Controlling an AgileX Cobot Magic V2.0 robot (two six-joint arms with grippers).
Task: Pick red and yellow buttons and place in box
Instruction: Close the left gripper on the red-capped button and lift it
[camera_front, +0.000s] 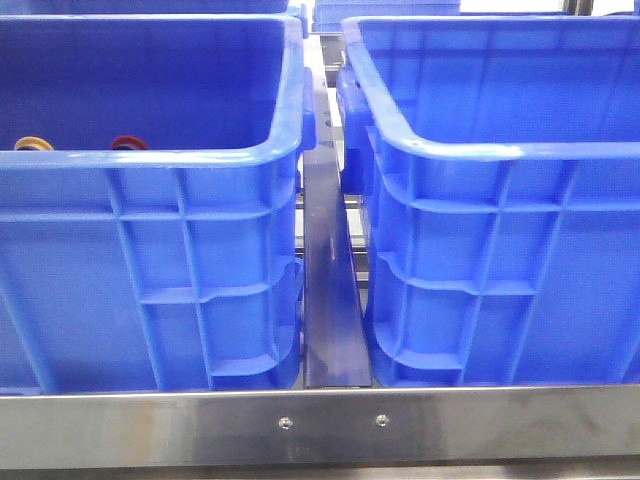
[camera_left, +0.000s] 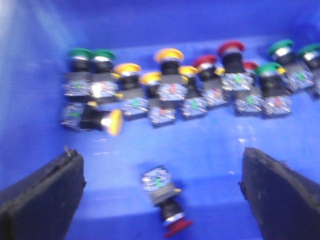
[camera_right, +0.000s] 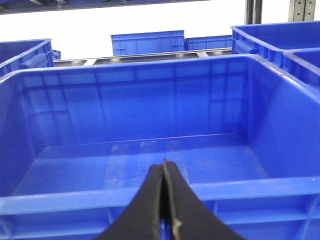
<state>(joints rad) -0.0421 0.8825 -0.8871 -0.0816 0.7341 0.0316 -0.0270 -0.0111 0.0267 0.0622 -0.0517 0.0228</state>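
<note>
Two grippers: left gripper (camera_left: 160, 195) spread wide, empty, over a red button (camera_left: 166, 205) lying at 6 o'clock of the cluster. Right gripper (camera_right: 164, 200) pressed together, empty, before the box (camera_right: 150, 195). No legible writing.

Two glossy blue moulded-plastic crates, the box (camera_front: 500, 150) and its rib-walled neighbour (camera_front: 150, 160), sit behind a brushed-metal rail (camera_front: 320, 425) fixed with two screws. Shiny plastic caps top the red button (camera_left: 177, 228) and yellow button (camera_left: 114, 122), above black and grey bodies and bright metal collars. The left gripper (camera_left: 160, 192) and right gripper (camera_right: 163, 210) wear matt black, rough foam-like pads.
</note>
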